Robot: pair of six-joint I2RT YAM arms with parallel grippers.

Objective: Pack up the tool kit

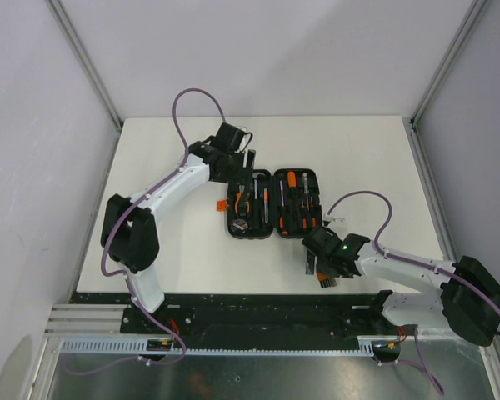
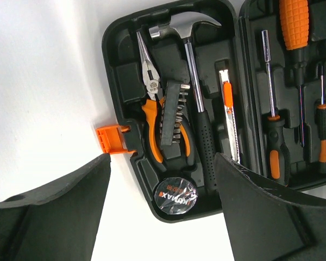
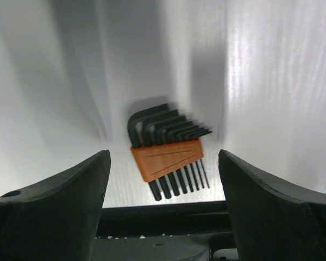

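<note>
The right gripper (image 3: 163, 163) stands wide open and holds nothing. The hex key set (image 3: 166, 148) lies on the white table (image 1: 167, 233) directly ahead of it, centred in the gap between the two fingers and touching neither.

**Governing relation**
- The orange holder (image 3: 167, 159) of the set runs roughly along the line from finger to finger, slightly tilted.
- The black keys cross that line, with their bent ends pointing away from the wrist.
- The set is close to the table's near edge. The tool kit case (image 1: 273, 204) lies open and flat near the table centre, beyond the set and to the left.
- The right arm is clearly the nearer arm to the set.
- The left gripper (image 2: 163, 163), also open and empty, hangs over the left half of the case, just beside the orange latch (image 2: 111, 139).

**Judgement:** a straight descent and closure would probably bear on the holder's ends. The carry would then run away from the robot and leftward.

**Limits of view**
- The right wrist picture is blurred, and the height above the set cannot be told.
- In the top view the gripper covers most of the set.
- The slot intended for the keys cannot be identified.
- The right half of the case is cut off in the left wrist view.
</note>
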